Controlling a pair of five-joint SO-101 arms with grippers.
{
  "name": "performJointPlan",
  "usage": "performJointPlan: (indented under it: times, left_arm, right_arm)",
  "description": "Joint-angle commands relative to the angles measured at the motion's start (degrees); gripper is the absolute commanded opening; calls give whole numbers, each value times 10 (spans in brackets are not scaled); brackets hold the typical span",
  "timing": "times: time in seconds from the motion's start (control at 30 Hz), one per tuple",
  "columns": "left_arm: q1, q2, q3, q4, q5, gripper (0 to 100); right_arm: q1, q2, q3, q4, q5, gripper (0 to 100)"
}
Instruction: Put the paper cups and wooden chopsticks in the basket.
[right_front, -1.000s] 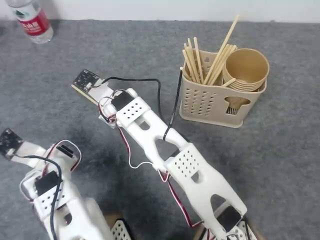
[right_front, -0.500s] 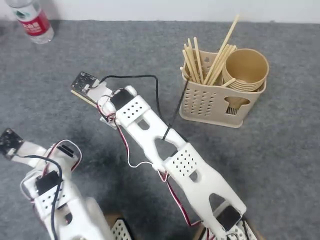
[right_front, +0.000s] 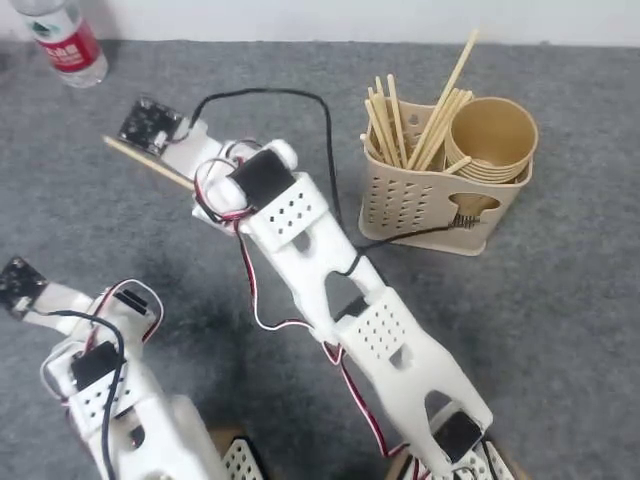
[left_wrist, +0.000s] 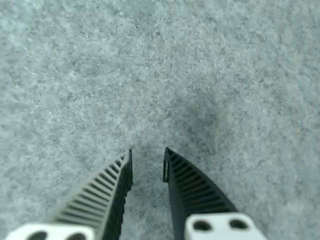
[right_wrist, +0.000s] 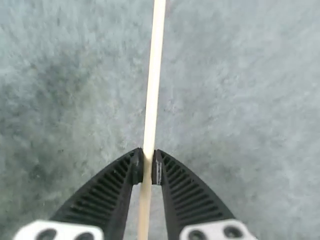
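Observation:
A beige slotted basket (right_front: 425, 210) stands at the right of the high view with several wooden chopsticks (right_front: 400, 125) upright in it and stacked paper cups (right_front: 493, 140) in its right half. My right gripper (right_wrist: 148, 161) is shut on one wooden chopstick (right_wrist: 153, 90) (right_front: 135, 158), which pokes out from under the right wrist left of the basket. My left gripper (left_wrist: 147, 160) hangs over bare carpet at the near left, its fingers slightly apart with nothing between them.
A plastic water bottle (right_front: 62, 38) stands at the far left corner. Grey carpet (right_front: 560, 300) covers the table. A black cable (right_front: 330, 170) loops from the right arm close to the basket's left side.
The right arm has swung up and away from me, carrying the chopstick with it. Its cable now arcs higher beside the basket. The left arm has kept still.

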Motion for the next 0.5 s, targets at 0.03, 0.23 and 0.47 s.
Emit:
performJointPlan:
  times: [0.03, 0.23, 0.47]
  left_arm:
    - [1, -8, -10, -7, 0, 91]
    - [1, -8, -10, -7, 0, 91]
    - [1, -8, -10, -7, 0, 91]
  right_arm:
    - [5, -142, 30, 24, 8, 6]
    - [8, -301, 160, 22, 8, 6]
    - [18, -473, 322, 22, 7, 6]
